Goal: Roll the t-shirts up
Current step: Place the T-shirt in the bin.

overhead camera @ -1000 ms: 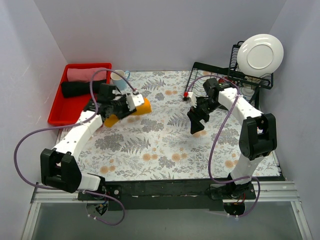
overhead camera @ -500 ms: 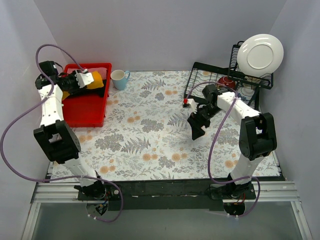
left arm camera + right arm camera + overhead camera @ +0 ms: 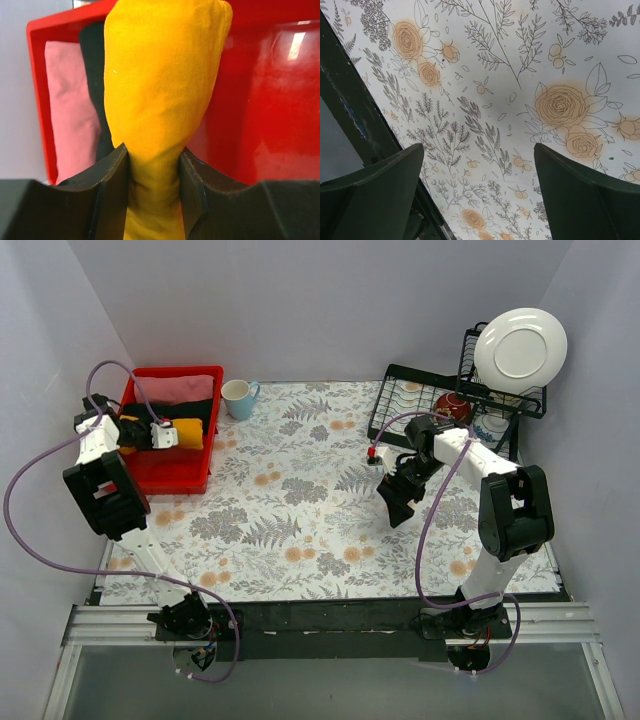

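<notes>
The orange-yellow t-shirt (image 3: 190,433), rolled into a thick bundle, lies in the red bin (image 3: 172,466) beside a black bundle (image 3: 187,410) and a pink bundle (image 3: 183,388). My left gripper (image 3: 160,435) is shut on the middle of the roll. In the left wrist view the yellow roll (image 3: 160,85) is pinched between both fingers of that gripper (image 3: 154,170), with the black bundle (image 3: 92,75) and the pink bundle (image 3: 65,110) to its left. My right gripper (image 3: 398,502) hovers open over the floral mat; nothing is between the right gripper's (image 3: 477,150) fingers.
A light blue mug (image 3: 238,398) stands just right of the bin. A black dish rack (image 3: 400,405) at the back right holds a white plate (image 3: 520,345) and a red bowl (image 3: 452,403). The floral mat (image 3: 300,510) covers the table.
My left arm has swung the orange-yellow roll from over the mat into the red bin and lowered it beside the black bundle. The right gripper shifted only slightly.
</notes>
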Controlling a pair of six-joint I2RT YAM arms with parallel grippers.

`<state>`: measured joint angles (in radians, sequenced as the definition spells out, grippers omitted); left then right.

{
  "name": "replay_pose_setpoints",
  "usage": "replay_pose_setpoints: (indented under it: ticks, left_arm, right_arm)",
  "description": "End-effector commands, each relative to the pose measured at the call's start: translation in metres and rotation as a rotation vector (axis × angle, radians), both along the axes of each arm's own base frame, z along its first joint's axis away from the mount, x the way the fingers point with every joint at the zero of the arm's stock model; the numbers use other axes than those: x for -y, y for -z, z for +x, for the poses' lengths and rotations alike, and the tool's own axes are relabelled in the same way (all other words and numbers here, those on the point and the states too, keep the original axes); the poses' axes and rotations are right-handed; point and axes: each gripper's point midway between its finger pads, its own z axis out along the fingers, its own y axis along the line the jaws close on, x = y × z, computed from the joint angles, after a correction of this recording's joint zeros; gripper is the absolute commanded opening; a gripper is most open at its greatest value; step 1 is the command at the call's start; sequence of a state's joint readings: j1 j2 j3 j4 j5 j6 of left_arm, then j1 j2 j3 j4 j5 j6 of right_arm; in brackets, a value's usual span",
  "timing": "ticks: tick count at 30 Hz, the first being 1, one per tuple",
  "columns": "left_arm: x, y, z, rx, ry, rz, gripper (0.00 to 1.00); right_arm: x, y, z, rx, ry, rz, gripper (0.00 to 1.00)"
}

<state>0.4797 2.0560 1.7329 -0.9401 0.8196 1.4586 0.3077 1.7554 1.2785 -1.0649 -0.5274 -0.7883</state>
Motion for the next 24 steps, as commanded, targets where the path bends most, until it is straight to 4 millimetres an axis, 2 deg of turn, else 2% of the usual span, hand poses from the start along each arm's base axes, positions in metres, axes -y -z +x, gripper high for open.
replay_pose_setpoints:
  ticks: [1, 7, 8, 10, 11, 14, 15, 24]
  left_arm:
    - [0.017, -0.011, 0.018, 0.222, 0.201, 0.043, 0.0]
    - [0.012, 0.027, 0.024, 0.203, 0.216, 0.055, 0.0]
    - [0.012, 0.038, 0.025, 0.189, 0.22, 0.05, 0.0]
    - [0.008, 0.042, 0.032, 0.191, 0.233, 0.066, 0.0]
    - [0.006, 0.053, 0.033, 0.181, 0.237, 0.072, 0.0]
    - [-0.003, 0.059, 0.043, 0.198, 0.225, 0.099, 0.0]
    - [-0.004, 0.069, 0.045, 0.178, 0.225, 0.101, 0.0]
    - [-0.013, 0.084, 0.071, 0.281, 0.263, 0.131, 0.0]
  right_arm:
    - [0.01, 0.002, 0.0, 0.006, -0.005, -0.042, 0.99]
    - [0.019, 0.01, 0.0, 0.006, -0.023, -0.099, 0.99]
    - [0.02, 0.011, -0.001, 0.002, -0.024, -0.102, 0.99]
    - [0.021, 0.013, -0.002, -0.001, -0.026, -0.109, 0.99]
    - [0.022, 0.014, -0.002, 0.0, -0.026, -0.112, 0.99]
    - [0.022, 0.016, -0.002, -0.001, -0.024, -0.111, 0.99]
    - [0.021, 0.017, -0.001, -0.003, -0.023, -0.107, 0.99]
    - [0.022, 0.022, -0.002, -0.024, -0.024, -0.118, 0.99]
